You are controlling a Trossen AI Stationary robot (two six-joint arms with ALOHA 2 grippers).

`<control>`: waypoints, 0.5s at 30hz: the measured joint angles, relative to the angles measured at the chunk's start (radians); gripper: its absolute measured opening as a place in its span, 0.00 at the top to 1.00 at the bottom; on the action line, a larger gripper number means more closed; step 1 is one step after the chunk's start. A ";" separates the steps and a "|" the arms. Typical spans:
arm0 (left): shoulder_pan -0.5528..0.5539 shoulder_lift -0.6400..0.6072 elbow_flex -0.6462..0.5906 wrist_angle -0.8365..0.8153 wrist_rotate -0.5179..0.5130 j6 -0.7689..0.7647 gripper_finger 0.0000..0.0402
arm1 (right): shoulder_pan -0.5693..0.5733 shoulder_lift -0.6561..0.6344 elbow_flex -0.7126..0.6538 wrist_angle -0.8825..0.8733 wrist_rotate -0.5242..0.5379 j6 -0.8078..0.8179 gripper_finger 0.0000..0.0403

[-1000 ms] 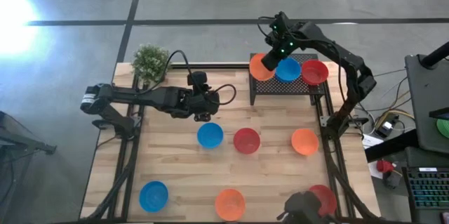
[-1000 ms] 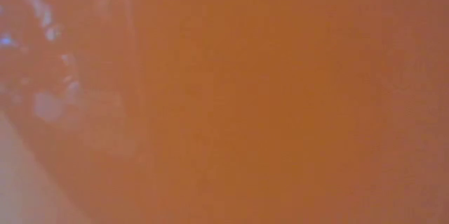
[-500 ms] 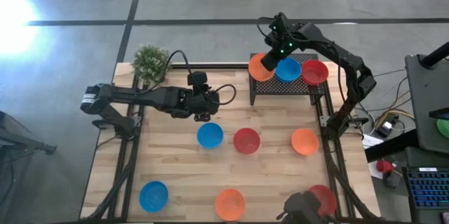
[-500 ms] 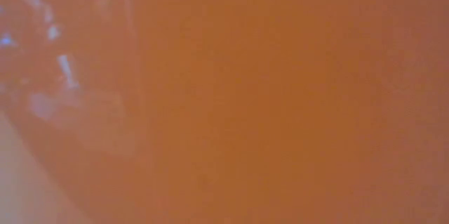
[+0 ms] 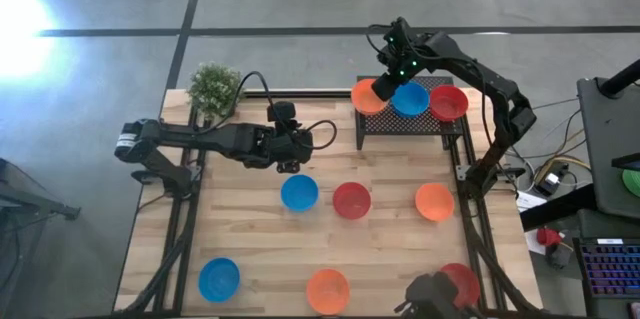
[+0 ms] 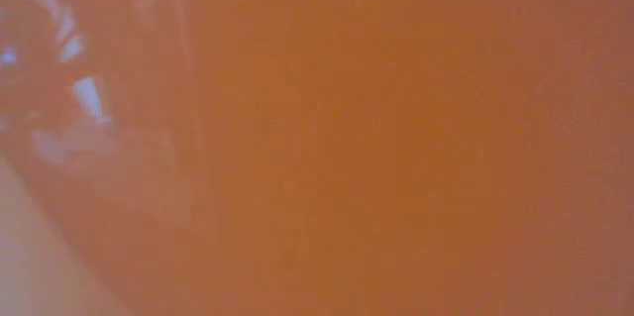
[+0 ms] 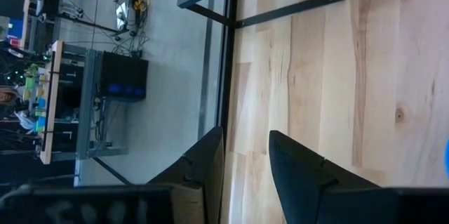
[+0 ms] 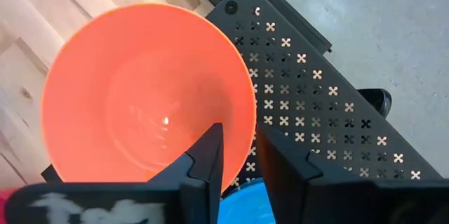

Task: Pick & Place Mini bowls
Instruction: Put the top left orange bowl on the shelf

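The right claw (image 8: 235,155) straddles the rim of a small round orange plastic bowl (image 8: 144,94): 1 dark finger inside the rim, the other outside, a sliver of gap showing on each side, so the fingers look slackened rather than pinching. The bowl's right part sits on the black perforated metal rack (image 8: 330,104) while its left part overhangs the rack's edge, above the pale wooden counter (image 8: 42,20). My reading is that this is a release: the bowl has been brought to join the row and the grip is being let go.

The bowl is shallow, smooth and glossy, with a thin even rim and a small glint at its centre.

From above, the rack (image 5: 405,119) carries 3 bowls in a line: the orange one (image 5: 366,96), a blue one (image 5: 410,100) touching it, and a red one (image 5: 448,103).

Well away from the rack, the left claw (image 7: 245,161) hovers over bare counter, fingers spread and empty. 6 more bowls lie scattered beyond it.
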 joint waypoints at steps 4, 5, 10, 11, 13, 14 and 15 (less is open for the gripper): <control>0.000 0.000 0.000 0.000 0.000 0.013 0.71 | 0.001 0.000 0.016 0.009 -0.009 0.022 0.77; 0.000 0.000 0.000 0.000 0.000 0.013 0.71 | 0.005 -0.001 0.020 0.018 -0.020 0.025 0.77; 0.001 0.000 0.000 0.000 0.000 0.012 0.71 | 0.048 -0.001 0.023 0.036 -0.123 0.009 0.80; 0.001 0.000 0.000 0.000 0.000 0.012 0.71 | 0.059 -0.001 0.021 0.029 -0.126 -0.002 0.80; 0.002 0.000 0.000 0.000 0.000 0.012 0.71 | 0.076 -0.001 0.016 0.001 -0.123 -0.028 0.81; 0.002 0.000 0.000 0.000 0.000 0.012 0.71 | 0.082 0.001 0.016 -0.008 -0.114 -0.039 0.82; 0.003 0.000 0.000 0.000 0.000 0.012 0.71 | 0.084 0.001 0.016 -0.012 -0.108 -0.049 0.82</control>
